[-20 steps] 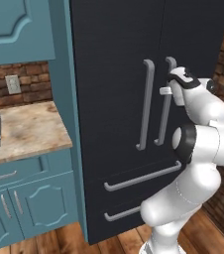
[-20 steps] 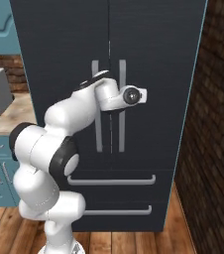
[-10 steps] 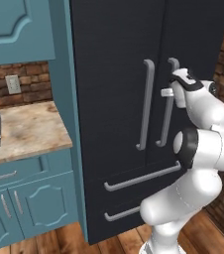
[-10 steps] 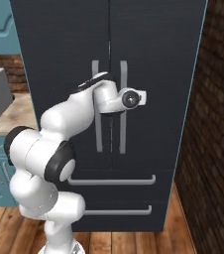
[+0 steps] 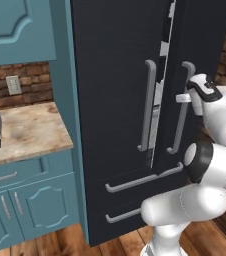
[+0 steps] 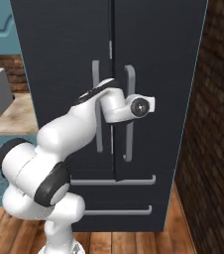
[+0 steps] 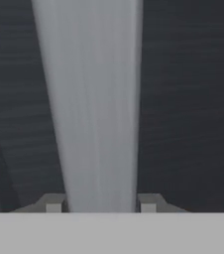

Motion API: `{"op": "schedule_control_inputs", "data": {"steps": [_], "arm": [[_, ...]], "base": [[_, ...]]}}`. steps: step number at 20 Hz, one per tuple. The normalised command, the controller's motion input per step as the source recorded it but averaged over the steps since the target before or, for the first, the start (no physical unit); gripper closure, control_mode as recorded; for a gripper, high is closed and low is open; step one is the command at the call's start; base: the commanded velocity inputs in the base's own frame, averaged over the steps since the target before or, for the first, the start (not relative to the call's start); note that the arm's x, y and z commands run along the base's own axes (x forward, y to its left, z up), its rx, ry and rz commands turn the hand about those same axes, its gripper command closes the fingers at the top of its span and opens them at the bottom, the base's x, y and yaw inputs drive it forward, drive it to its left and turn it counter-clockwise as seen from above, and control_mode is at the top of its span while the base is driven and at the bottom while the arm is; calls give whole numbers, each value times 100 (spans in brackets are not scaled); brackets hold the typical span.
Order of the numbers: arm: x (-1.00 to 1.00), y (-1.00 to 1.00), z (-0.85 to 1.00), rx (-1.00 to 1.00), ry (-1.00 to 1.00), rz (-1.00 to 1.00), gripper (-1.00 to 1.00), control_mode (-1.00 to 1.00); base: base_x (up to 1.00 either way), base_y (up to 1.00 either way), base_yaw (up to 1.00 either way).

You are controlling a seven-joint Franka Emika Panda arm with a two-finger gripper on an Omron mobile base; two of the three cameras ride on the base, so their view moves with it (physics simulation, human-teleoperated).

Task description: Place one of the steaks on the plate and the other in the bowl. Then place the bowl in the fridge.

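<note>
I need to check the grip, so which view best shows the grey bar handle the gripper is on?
The hand view: the long grey bar handle runs between both fingertips of the gripper. The left base view shows it on the black fridge door; the right base view shows it partly behind the wrist.

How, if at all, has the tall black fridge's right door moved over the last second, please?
Yes. The right door swung outward; its grey handle stands farther from the left door's handle.

Counter [image 5: 25,132] left of fridge [image 5: 115,75]
</note>
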Motion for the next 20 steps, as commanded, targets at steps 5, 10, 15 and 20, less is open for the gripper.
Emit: {"op": "schedule_control_inputs", "data": {"steps": [5,10,15,20], "arm": [[-33,-73,0,0,5,6,100,-100],[-34,-78,0,0,2,5,100,-100],[-35,-78,0,0,0,2,100,-100],[-29,-70,-4,0,0,1,100,-100]], "base": [[0,0,0],[0,0,0],[0,0,0],[0,0,0]]}}
